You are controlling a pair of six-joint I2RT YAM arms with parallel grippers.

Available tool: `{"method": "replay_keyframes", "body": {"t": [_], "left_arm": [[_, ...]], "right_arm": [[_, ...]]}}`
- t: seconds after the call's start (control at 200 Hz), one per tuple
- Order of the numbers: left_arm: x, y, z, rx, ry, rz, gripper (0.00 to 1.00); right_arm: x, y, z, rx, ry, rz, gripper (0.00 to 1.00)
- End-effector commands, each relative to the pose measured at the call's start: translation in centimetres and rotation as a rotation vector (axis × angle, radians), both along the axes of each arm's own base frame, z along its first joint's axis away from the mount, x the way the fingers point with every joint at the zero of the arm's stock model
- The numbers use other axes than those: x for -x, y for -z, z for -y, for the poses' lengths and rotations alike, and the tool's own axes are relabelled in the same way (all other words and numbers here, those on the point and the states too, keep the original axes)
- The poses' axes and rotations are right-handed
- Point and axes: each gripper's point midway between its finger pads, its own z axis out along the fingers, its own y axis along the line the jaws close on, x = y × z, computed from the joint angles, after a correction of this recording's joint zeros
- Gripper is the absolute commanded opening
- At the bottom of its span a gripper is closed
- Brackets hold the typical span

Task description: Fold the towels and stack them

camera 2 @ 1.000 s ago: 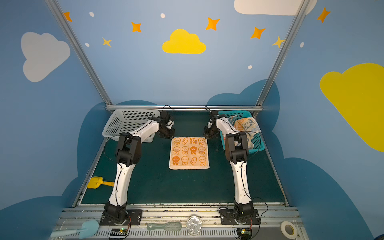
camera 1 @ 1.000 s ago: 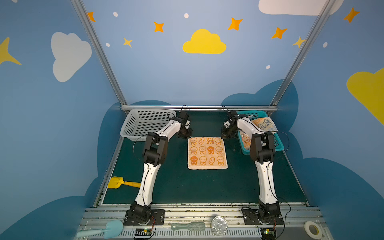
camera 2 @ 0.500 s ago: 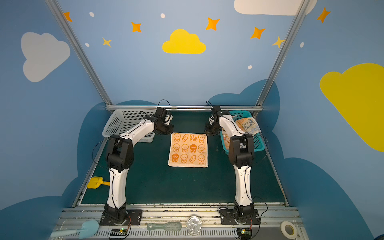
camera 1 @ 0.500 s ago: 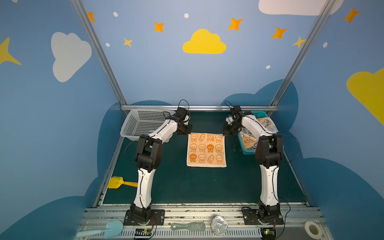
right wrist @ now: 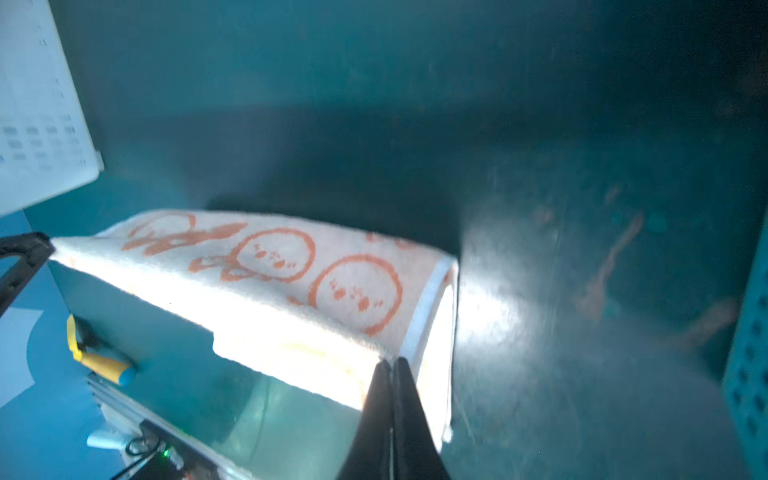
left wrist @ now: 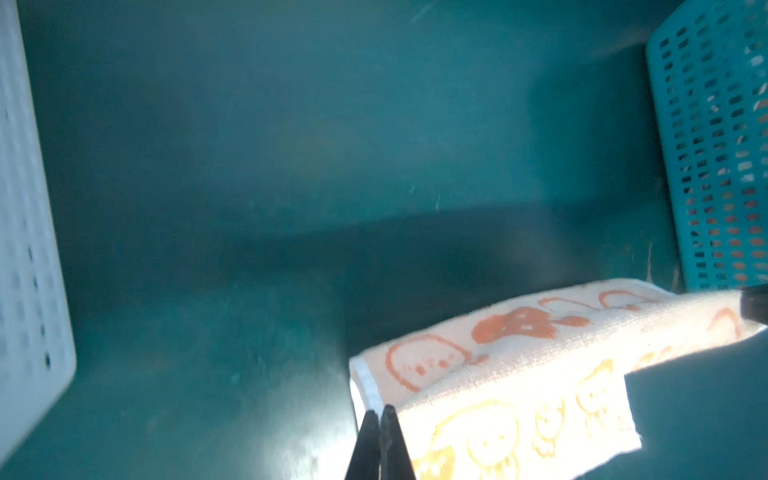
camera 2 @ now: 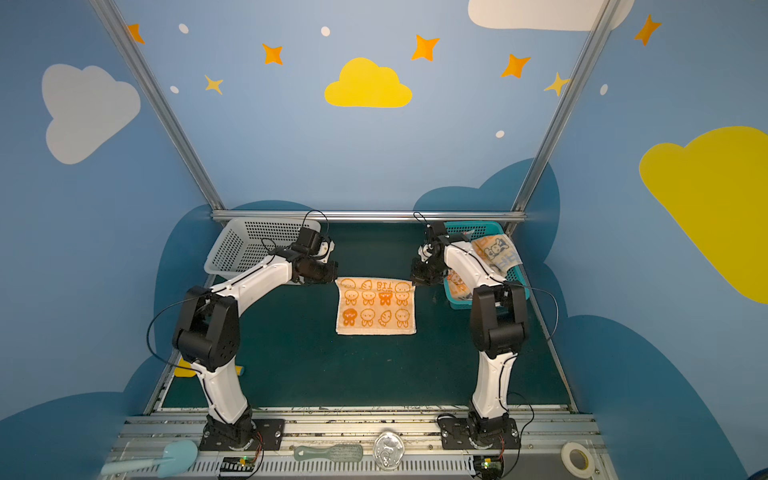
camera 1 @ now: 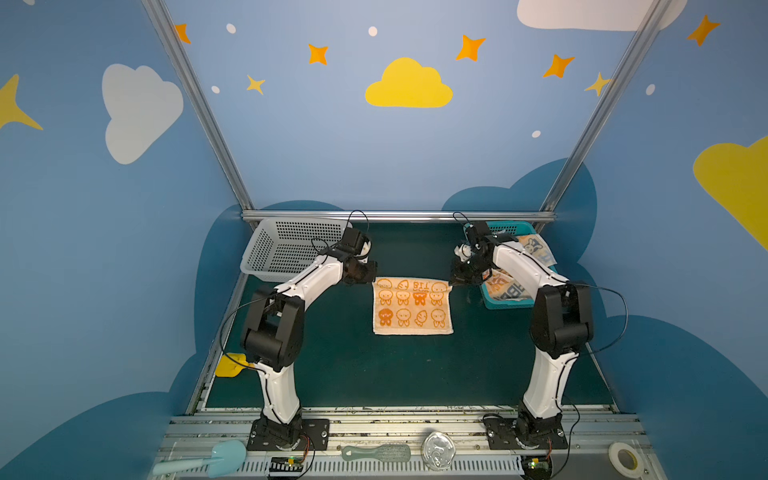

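Orange-and-cream terry towel printed with bunnies (camera 1: 412, 305) is seen in both top views at the middle of the dark green table mat (camera 1: 353, 374). It is flanked by a white perforated plastic basket (camera 1: 286, 249) and a teal perforated plastic basket (camera 1: 509, 227). Its near part is laid flat on the mat, while its far edge is raised.

The far left corner is clamped by the left gripper (camera 1: 371, 279) and the far right corner by the right gripper (camera 1: 451, 281). In the top views the jaws are too small to be read. In the wrist views the black fingertips (left wrist: 368, 444) (right wrist: 376, 415) are shown pressed together on the towel's hem. The raised edge is also seen there, curved over above the mat with shadow beneath it.

Only by the top views are two more cloths shown, lying in the teal basket: a blue-and-cream towel (camera 1: 534, 247) and an orange-and-blue lettered towel (camera 1: 509, 289).
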Motion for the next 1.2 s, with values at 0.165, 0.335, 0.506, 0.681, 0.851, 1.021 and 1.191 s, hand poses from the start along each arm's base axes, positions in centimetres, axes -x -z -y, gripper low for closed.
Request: {"method": "replay_keyframes", "body": {"t": [0.165, 0.335, 0.506, 0.681, 0.851, 1.021, 1.191], "left_arm": [[5.5, 3.7, 0.0, 0.026, -0.081, -0.14, 0.03], [7.7, 6.0, 0.4, 0.022, -0.082, -0.199, 0.03], [7.3, 7.6, 0.7, 0.027, -0.092, -0.233, 0.03], [4.2, 8.1, 0.7, 0.026, -0.104, -0.238, 0.03], [0.5, 6.0, 0.6, 0.012, -0.099, -0.188, 0.03], [-1.3, 2.4, 0.7, 0.004, -0.08, -0.11, 0.03], [-0.9, 0.8, 0.4, 0.004, -0.08, -0.083, 0.03]], "right_arm": [[4.4, 3.6, 0.0, -0.003, 0.004, -0.077, 0.0], [6.0, 6.3, -0.7, 0.02, -0.012, -0.125, 0.0], [6.1, 8.5, -0.9, 0.036, 0.014, -0.175, 0.0], [4.1, 8.9, -1.6, 0.027, 0.042, -0.191, 0.0], [1.4, 7.2, -2.7, 0.0, 0.033, -0.166, 0.0], [-0.4, 3.6, -3.0, -0.026, 0.025, -0.101, 0.0], [-0.1, 1.5, -2.6, -0.026, 0.02, -0.069, 0.0]]}}
